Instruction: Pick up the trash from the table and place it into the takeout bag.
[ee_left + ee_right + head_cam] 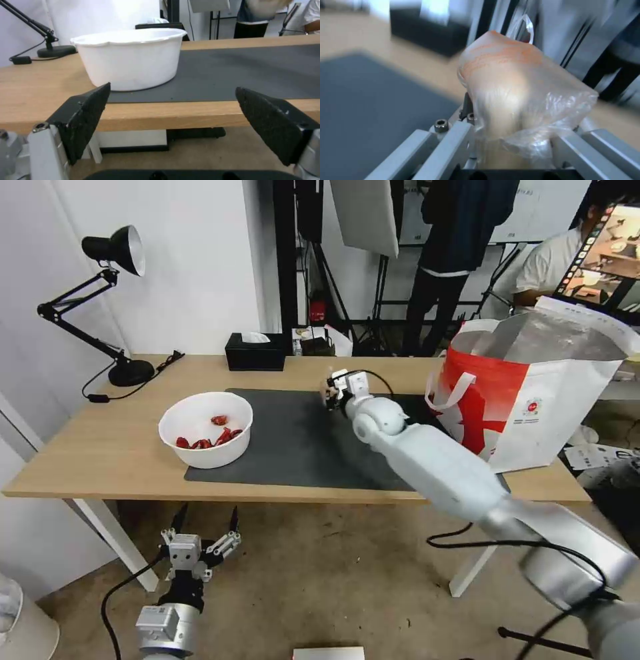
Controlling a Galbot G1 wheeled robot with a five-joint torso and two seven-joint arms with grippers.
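Right gripper (331, 392) clamped on knotted bag (516, 87), bag bulging past fingers, above mat's (300, 447) far edge. Left gripper (203, 527) fingers apart, in front of table (100, 447).

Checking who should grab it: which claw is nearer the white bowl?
Left. The left claw is held open before the table edge, just in front of the white bowl. The right claw, holding the knotted bag, is farther away over the mat.
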